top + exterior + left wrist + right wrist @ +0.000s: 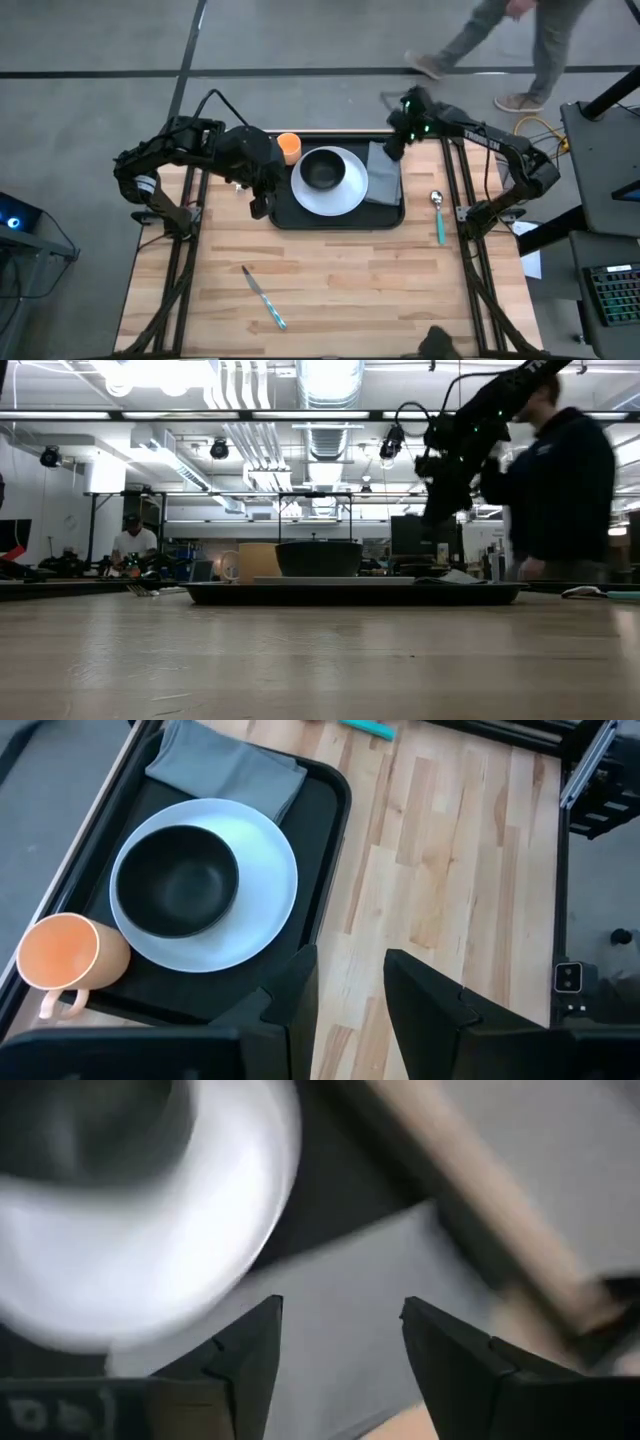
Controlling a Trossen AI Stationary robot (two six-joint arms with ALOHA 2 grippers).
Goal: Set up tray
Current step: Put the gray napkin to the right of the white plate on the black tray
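On the table, flat black tray (285,215) holds dishes.

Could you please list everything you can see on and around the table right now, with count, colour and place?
tray: one, black, far middle of the table
plate: one, white, on the tray
bowl: one, black, on the plate
napkin: one, grey, folded, on the tray beside the plate
mug: one, orange, far left corner of the tray
spoon: one, teal handle, on the table right of the tray
knife: one, teal handle, on the table nearer the front
table: one, light wood
person: one, walking on the floor beyond the table
left gripper: one, dark, open, at the tray's left edge
right gripper: one, dark, open, above the napkin
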